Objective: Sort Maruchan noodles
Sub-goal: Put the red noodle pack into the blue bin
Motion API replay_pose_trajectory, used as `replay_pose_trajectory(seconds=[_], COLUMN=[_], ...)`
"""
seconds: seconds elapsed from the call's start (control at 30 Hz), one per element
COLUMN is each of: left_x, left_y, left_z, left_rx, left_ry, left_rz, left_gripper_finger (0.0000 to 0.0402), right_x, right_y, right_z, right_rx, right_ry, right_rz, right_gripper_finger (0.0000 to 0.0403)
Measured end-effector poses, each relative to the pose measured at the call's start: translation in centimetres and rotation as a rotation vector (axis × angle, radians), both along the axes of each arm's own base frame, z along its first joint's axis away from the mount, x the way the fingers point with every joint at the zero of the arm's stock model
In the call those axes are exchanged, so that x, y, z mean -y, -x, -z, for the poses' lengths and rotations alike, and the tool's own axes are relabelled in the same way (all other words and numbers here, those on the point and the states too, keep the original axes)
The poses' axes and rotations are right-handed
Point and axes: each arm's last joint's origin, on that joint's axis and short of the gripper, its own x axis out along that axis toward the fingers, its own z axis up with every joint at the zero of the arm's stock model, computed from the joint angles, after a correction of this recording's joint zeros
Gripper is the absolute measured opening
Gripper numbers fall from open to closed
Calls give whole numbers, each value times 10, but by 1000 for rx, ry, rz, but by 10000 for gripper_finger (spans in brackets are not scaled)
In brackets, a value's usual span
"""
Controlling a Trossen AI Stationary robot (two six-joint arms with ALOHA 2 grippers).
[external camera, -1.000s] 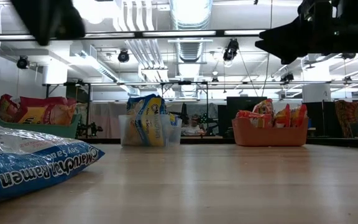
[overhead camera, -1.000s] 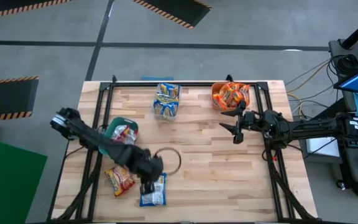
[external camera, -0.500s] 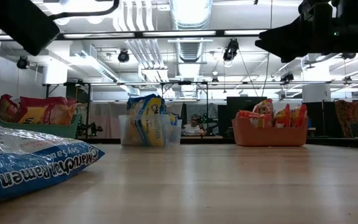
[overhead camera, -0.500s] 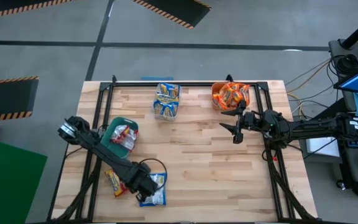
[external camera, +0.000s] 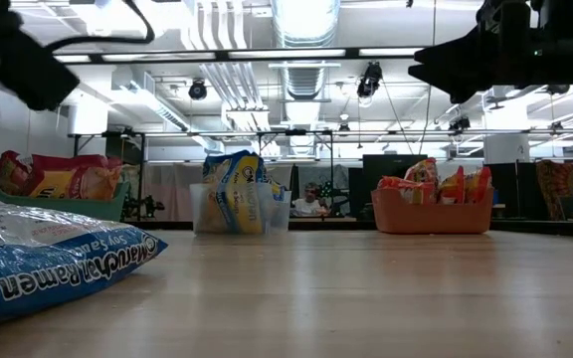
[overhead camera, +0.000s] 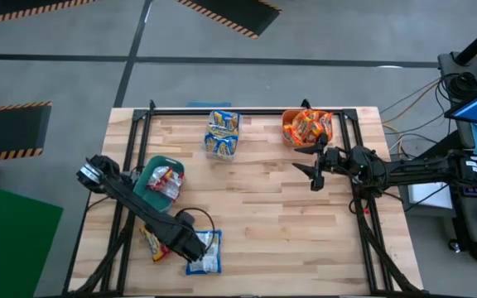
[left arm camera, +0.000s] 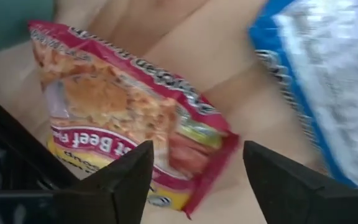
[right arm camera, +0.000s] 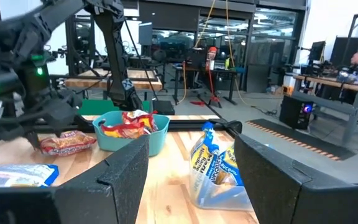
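On the wooden counter (overhead camera: 280, 207), the left hand (left arm camera: 194, 171) has dropped over the red packet (left arm camera: 123, 118).
Its fingers have spread apart, nothing gripped; the blue packet (overhead camera: 205, 255) lies beside. The right hand (overhead camera: 313, 165) waits open near the orange bin (overhead camera: 288, 132).

Red-and-yellow packet (left arm camera: 123, 124), blue-and-white packet (overhead camera: 205, 255), teal bin (overhead camera: 149, 175), orange bin (overhead camera: 288, 131)

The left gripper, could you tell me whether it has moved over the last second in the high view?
Yes. The left gripper has shifted a little to the left and lowered, ending between the red packet and the blue packet.
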Motion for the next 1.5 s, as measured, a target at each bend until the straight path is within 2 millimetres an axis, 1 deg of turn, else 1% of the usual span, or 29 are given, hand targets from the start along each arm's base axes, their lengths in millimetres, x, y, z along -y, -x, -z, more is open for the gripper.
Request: replay_pose_trajectory(seconds=[0.1, 0.3, 0.43, 0.53, 0.6, 0.67, 0.9, 0.97, 1.0, 1.07, 1.13, 1.23, 1.4, 1.5], left_x=[-3, -8, -8, -7, -6, -5, -6, -7, -7, -8, -8, -10, -19, -27], left_y=[4, 10, 10, 10, 9, 7, 0, -1, -1, -2, -3, -4, 0, 4], left_z=[10, 26, 33, 33, 32, 30, 22, 20, 19, 15, 9, -4, -36, -57], left_rx=[-11, -27, -27, -30, -18, 6, 47, 49, 51, 64, 92, 151, 268, 375], left_ry=[-6, -4, 76, 100, 115, 126, 142, 129, 118, 100, 82, 32, -120, -230], left_rz=[-5, 1, 56, 113, 164, 228, 367, 401, 415, 453, 496, 545, 587, 600], left_gripper_finger=[237, 232, 231, 223, 203, 171, 25, 8, 10, 14, 9, 2, 1, 0], right_x=[0, 0, 0, 0, 0, 0, 0, 0, 0, 0, 1, 1, 1, 1], right_y=[0, -1, -1, -1, -1, -1, -1, -1, -1, -1, -1, -1, -1, -1], right_z=[0, 1, 2, 2, 2, 2, 2, 2, 2, 2, 2, 2, 2, 2], right_rx=[3, -1, -2, 0, 1, 1, 2, 2, 2, 2, 3, 3, 3, 3], right_ry=[-21, -54, -73, -85, -87, -87, -92, -92, -92, -93, -94, -99, -101, -99], right_rz=[-2, -6, -8, -10, -10, -10, -10, -9, -8, -2, 5, 13, 14, 14], right_gripper_finger=[226, 226, 226, 226, 226, 226, 226, 226, 226, 226, 226, 226, 226, 226])
